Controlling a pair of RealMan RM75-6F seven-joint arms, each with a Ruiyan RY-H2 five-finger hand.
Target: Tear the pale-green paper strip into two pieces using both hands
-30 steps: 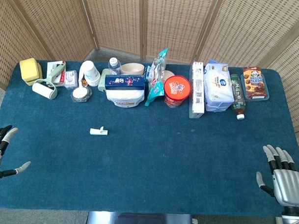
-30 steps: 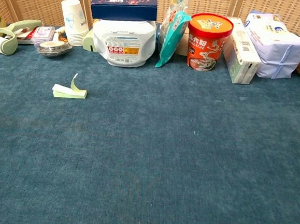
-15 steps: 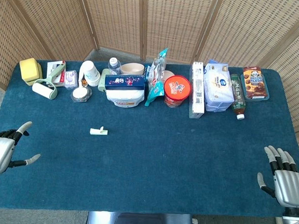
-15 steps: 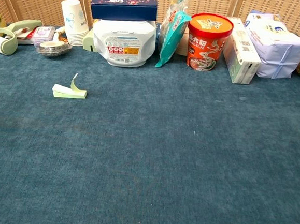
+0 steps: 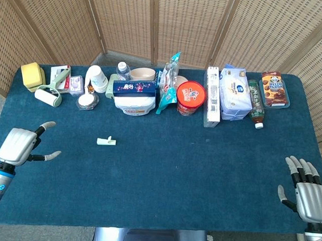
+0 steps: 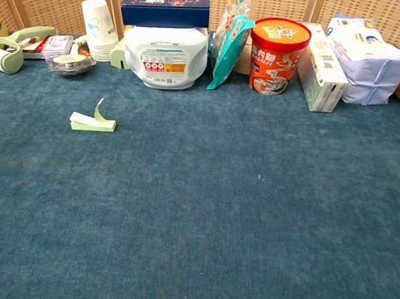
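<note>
Nearby, pale-green paper strip (image 5: 106, 142) lying alone on the blue surface (image 5: 164, 173), row of packages (image 5: 151, 91) well behind it, bare cloth between strip and left robot hand (image 5: 21, 145), fingers spread, empty, right robot hand (image 5: 304, 192) likewise at the near right edge.

The noodle cup (image 5: 190, 98) stands in the row at the back of the worktop (image 5: 175, 174). Just left of the cup leans a snack bag (image 5: 169, 81), and further left a flat box (image 5: 134, 87) lies on a tub (image 5: 134, 103). Right of the cup stand a tall carton (image 5: 212, 96), then a tissue pack (image 5: 234, 92). The paper strip (image 5: 107, 142) lies well before the cup and to its left. The left hand (image 5: 21, 146) is far left of the cup, the right hand (image 5: 305, 193) far right and nearer the front edge
</note>
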